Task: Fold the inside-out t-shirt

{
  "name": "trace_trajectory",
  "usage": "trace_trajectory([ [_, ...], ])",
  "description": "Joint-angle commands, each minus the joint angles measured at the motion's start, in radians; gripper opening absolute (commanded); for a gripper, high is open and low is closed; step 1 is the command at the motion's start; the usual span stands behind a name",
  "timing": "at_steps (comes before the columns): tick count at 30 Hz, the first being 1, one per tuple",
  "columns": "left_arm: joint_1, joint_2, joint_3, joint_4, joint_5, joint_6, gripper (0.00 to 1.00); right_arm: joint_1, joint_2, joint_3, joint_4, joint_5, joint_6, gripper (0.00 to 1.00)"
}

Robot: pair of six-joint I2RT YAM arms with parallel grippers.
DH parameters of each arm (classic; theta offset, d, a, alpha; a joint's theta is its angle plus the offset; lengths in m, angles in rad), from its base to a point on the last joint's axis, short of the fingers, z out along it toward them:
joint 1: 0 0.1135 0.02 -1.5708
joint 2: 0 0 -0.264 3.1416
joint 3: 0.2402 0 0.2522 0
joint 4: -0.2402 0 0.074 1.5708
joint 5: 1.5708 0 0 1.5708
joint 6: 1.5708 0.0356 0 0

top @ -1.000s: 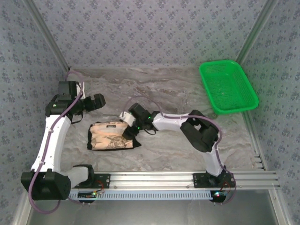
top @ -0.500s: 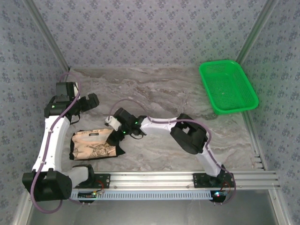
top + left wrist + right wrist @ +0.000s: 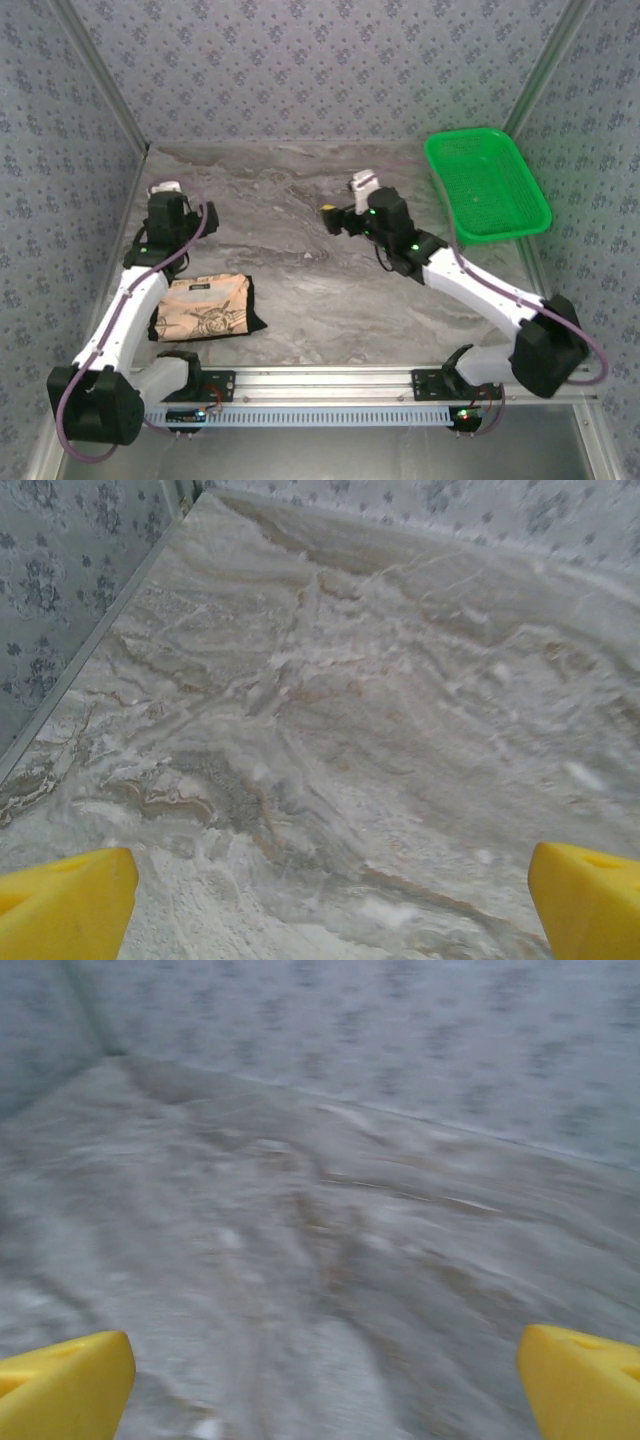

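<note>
The left gripper (image 3: 330, 905) holds its yellow jaws spread wide over the grey marbled tabletop (image 3: 350, 700). The right gripper (image 3: 325, 1380) is spread likewise (its view is blurred). The folded peach-tan fabric t-shirt with dark drawings (image 3: 205, 307) lies at the front left of the table beside the left arm, well apart from the right gripper.

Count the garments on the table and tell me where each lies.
1 for certain: the inside-out t-shirt, folded, at the front left of the table. A dark edge shows under its right side, so a second garment may be hidden beneath it.
</note>
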Motion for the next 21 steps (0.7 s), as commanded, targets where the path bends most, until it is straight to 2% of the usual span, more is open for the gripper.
trace_trajectory([
  [1,-0.001,0.059,-0.1,0.262,-0.097,0.071,1.0,-0.139,-0.071,-0.128,-0.025,0.099,-0.036,1.0],
  [2,0.002,0.078,-0.131,0.313,-0.096,0.081,1.0,-0.209,-0.097,-0.173,-0.012,0.053,-0.008,1.0],
  [4,0.013,0.113,-0.22,0.471,-0.007,0.181,1.0,-0.357,-0.135,-0.241,-0.028,-0.002,0.082,1.0],
  [6,0.015,0.144,-0.277,0.581,0.002,0.185,1.0,-0.494,-0.141,-0.341,0.087,-0.144,-0.004,1.0],
  [8,0.018,0.179,-0.31,0.651,0.028,0.188,1.0,-0.556,-0.118,-0.417,0.183,-0.154,-0.057,1.0],
  [9,0.017,0.198,-0.323,0.696,0.051,0.213,1.0,-0.583,-0.11,-0.408,0.165,-0.184,-0.069,1.0],
  [12,0.019,0.306,-0.368,0.888,0.037,0.287,1.0,-0.62,-0.073,-0.422,0.227,-0.212,-0.075,1.0],
  [14,0.017,0.357,-0.378,0.968,0.048,0.323,1.0,-0.619,-0.015,-0.454,0.372,-0.233,-0.123,1.0],
  [16,0.03,0.4,-0.367,0.995,0.045,0.31,1.0,-0.611,0.053,-0.415,0.345,-0.202,-0.169,1.0],
  [18,0.067,0.406,-0.357,0.973,0.09,0.274,1.0,-0.617,0.1,-0.448,0.437,-0.209,-0.207,1.0],
  [19,0.086,0.425,-0.368,1.012,0.101,0.254,1.0,-0.622,0.125,-0.487,0.554,-0.236,-0.234,1.0],
  [21,0.118,0.475,-0.404,1.117,0.121,0.226,1.0,-0.64,0.164,-0.493,0.592,-0.266,-0.226,1.0],
])
